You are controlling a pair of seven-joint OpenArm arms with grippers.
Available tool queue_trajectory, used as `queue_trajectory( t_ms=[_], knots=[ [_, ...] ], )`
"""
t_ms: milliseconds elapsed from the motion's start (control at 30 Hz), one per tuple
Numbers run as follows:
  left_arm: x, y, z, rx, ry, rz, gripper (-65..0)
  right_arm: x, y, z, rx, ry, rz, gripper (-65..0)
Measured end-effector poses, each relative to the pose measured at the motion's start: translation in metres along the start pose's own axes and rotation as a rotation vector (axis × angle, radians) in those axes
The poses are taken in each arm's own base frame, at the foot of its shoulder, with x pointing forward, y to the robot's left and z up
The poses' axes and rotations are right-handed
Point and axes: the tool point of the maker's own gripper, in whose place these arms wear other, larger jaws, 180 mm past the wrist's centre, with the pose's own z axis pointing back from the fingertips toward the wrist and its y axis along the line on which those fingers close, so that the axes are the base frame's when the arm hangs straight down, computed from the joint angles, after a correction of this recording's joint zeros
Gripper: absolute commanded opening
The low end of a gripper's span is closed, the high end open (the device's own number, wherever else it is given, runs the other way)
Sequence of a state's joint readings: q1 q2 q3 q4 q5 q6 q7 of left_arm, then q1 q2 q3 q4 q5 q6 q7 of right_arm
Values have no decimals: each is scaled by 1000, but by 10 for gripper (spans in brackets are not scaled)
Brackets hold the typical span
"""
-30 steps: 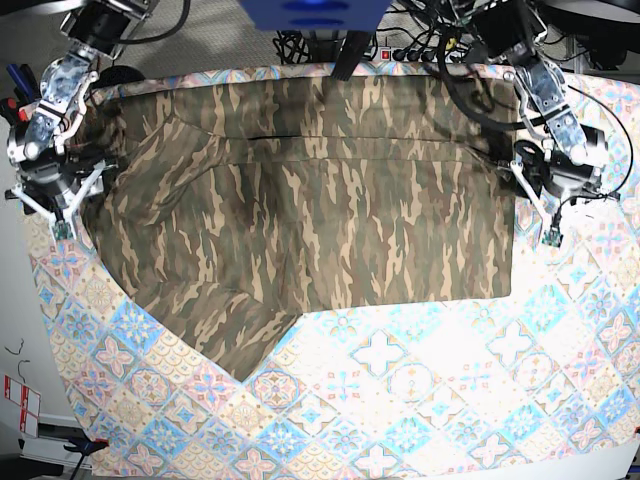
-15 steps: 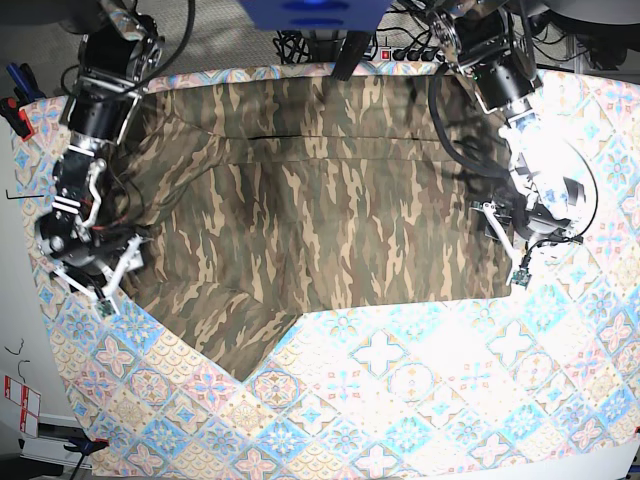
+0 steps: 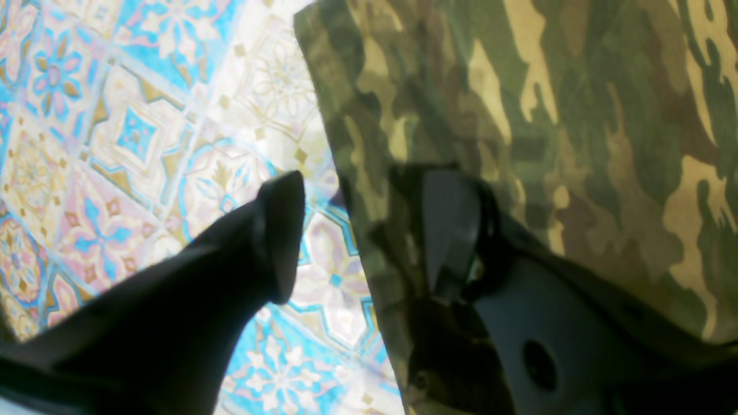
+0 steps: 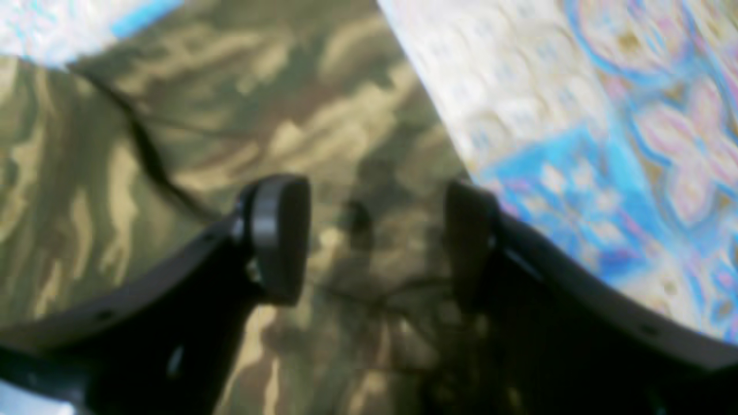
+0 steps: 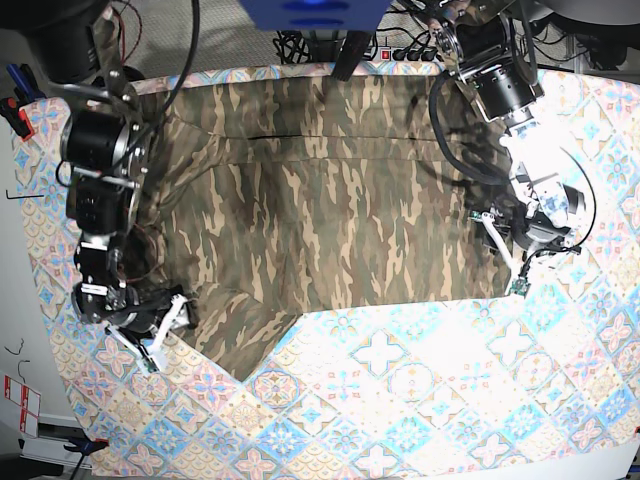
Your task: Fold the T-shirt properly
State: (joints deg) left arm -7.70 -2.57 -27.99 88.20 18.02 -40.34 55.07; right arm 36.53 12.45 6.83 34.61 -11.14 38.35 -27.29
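The camouflage T-shirt (image 5: 330, 200) lies spread flat on the tile-patterned cloth (image 5: 450, 400), filling the far half of the table, with one point of fabric reaching toward the near left. My left gripper (image 5: 503, 255) hangs open at the shirt's right edge. In the left wrist view that gripper (image 3: 366, 236) straddles the hem: one finger is over the tiles, the other over the T-shirt (image 3: 576, 115). My right gripper (image 5: 160, 335) stands open at the shirt's lower-left edge. The blurred right wrist view shows this gripper (image 4: 375, 242) just above the T-shirt (image 4: 173, 173), gripping nothing.
Cables and a power strip (image 5: 400, 50) run along the far edge, behind a blue mount (image 5: 315, 12). Red-handled tools (image 5: 12, 100) sit off the table's left side. Bare tile cloth (image 4: 576, 115) covers the near half of the table.
Both arms have swung toward the near side along the shirt's edges. The right gripper travelled from the far left corner to the lower-left edge; the left one came down the right edge. Both stayed open.
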Motion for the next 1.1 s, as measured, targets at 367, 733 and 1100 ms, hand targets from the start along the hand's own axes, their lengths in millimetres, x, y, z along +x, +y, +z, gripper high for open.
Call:
queue_trajectory(
  t_ms=[367, 733, 1100],
  knots=[
    [-11, -3, 0, -5, 20, -1, -321, 8, 13, -27, 41, -103, -117, -278],
    [-25, 8, 2, 15, 31, 52, -322, -52, -25, -21, -153, -35, -91, -278],
    [-29, 9, 2, 17, 42, 56, -322, -86, -56, -2, -231, -29, -114, -278]
  ],
)
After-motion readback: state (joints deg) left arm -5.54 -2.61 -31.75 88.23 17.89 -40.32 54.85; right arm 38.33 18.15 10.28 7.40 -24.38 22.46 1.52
